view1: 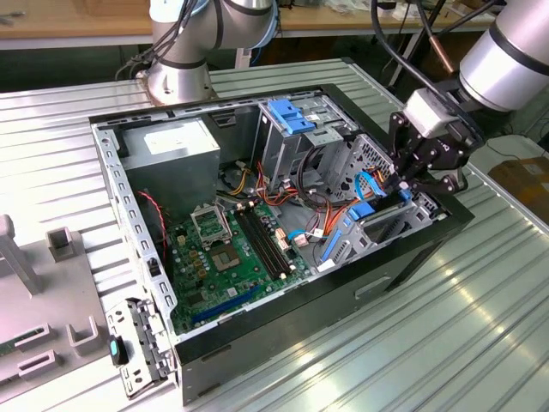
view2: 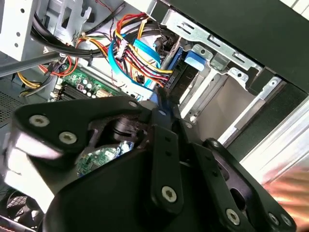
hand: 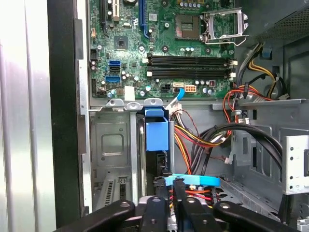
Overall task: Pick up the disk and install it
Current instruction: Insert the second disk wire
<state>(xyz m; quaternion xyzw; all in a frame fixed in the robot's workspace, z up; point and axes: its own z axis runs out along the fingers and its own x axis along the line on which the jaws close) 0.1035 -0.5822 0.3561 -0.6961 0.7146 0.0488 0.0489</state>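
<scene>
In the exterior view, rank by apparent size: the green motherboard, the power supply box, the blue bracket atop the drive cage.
Largest to smallest as they look:
1. motherboard
2. power supply box
3. blue bracket
The bracket sits higher in the case, possibly nearer the camera, yet still looks smallest.

We find the disk (hand: 156, 137) mostly hidden within its bay, only the blue rail ends and the black top edge between them visible. The gripper (view2: 161, 104) shows its fingertips at one blue end; jaws part open.
</scene>
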